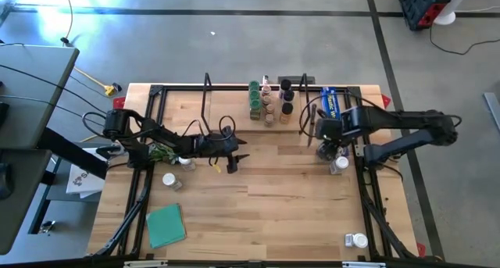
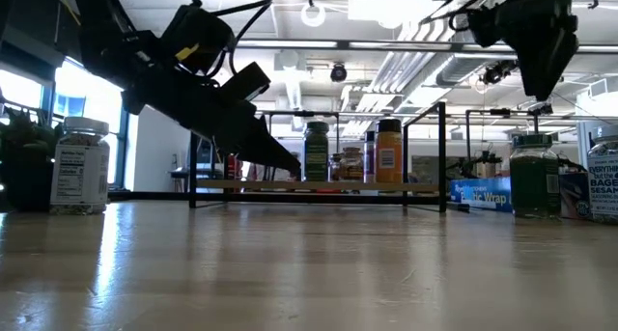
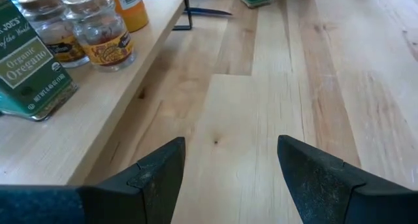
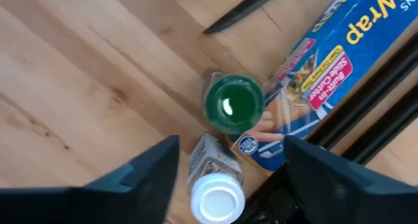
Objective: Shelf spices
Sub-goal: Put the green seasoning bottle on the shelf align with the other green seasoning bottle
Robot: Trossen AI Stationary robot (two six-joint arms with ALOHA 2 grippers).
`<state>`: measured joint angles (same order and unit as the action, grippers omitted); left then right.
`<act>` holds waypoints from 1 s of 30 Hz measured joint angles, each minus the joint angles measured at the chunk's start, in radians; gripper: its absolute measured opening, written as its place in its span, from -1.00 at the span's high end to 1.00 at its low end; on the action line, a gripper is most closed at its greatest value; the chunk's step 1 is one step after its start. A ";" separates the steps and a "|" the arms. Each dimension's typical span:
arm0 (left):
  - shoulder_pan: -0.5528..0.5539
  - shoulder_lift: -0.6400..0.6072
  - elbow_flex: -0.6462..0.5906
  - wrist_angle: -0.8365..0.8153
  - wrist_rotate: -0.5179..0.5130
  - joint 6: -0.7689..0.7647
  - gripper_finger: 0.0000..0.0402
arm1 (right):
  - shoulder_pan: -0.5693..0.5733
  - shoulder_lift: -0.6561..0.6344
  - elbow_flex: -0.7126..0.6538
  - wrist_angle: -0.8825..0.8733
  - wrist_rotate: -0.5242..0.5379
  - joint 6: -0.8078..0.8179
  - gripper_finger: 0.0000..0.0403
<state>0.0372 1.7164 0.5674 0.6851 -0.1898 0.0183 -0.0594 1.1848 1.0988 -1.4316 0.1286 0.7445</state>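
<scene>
Bare wooden tabletop (image 2: 309,273) fills the near foreground of the low view, free of objects up to the shelf (image 2: 319,186) standing at the far middle. On its light board sits a cluster of spices (image 1: 269,102), lids green, brown and black. From above, the near middle of the table is open too; a flat teal square (image 1: 166,224) lies near the left front edge and a white-lidded jar (image 1: 356,240) near the right front corner.

Left gripper (image 1: 233,162) hovers over the table left of centre, just in front of the shelf's left part, its fingers (image 3: 157,178) spread apart with nothing between them. Its wrist view shows what the overhead cannot: an oregano jar (image 3: 29,70) and two brown-lidded jars (image 3: 101,31) along the shelf's front edge.

Right gripper (image 1: 328,147) hangs above the right side, fingers (image 4: 147,168) wide apart and empty. Its wrist view looks straight down on a green-lidded jar (image 4: 234,105) standing upright, touching the blue wrap box (image 4: 333,74), with a white-lidded jar (image 4: 215,181) standing just beside it, close to the black table frame (image 4: 385,113). In the low view the green-lidded jar stands apart below the raised gripper
</scene>
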 joint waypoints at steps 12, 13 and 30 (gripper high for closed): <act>-0.014 0.000 0.000 -0.017 0.021 -0.015 -0.19 | -0.106 0.149 0.000 0.012 -0.032 -0.067 -0.62; -0.016 0.000 0.000 -0.017 0.022 -0.015 -0.19 | -0.109 0.162 -0.001 0.009 -0.033 -0.072 -0.62; -0.032 0.000 0.000 -0.015 0.023 -0.015 -0.19 | -0.110 0.174 -0.188 0.250 -0.088 -0.128 -0.34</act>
<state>0.0048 1.7162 0.5678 0.6697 -0.1673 0.0033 -0.1692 1.3586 0.9104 -1.1816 0.0402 0.6161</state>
